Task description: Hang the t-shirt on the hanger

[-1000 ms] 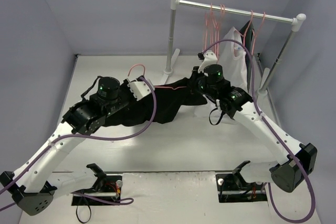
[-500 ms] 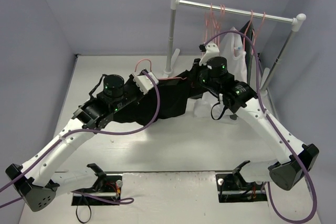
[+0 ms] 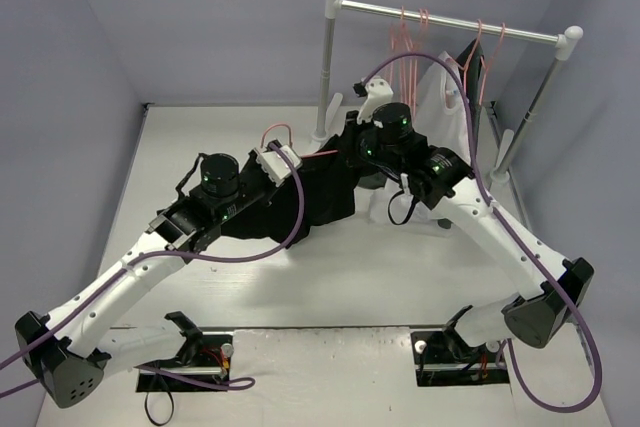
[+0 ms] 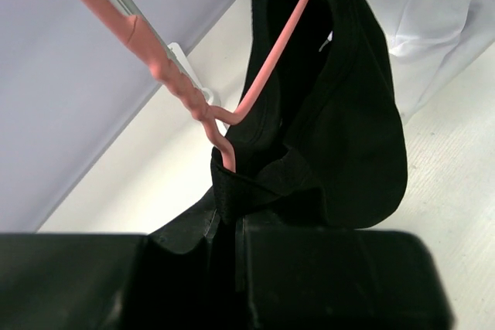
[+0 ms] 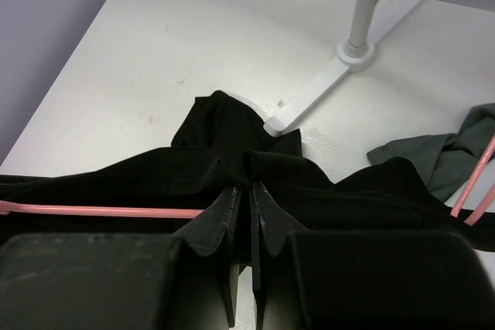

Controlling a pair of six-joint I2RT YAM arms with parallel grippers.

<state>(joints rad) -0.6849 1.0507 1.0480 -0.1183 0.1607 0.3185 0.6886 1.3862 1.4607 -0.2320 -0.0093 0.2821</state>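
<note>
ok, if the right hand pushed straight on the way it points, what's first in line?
The t-shirt: the right hand is shut on a fold of it, so black fabric sits right at its tips. Beyond that bunch the line seems to head for the white rack foot, but depth is unclear.

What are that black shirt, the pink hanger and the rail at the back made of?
The t-shirt looks like soft matte fabric, perhaps cotton: it sags in loose folds. The hanger seems thin wire under a smooth pink coating; its neck is twisted. The rail looks like metal tube, grey with a dull sheen.
</note>
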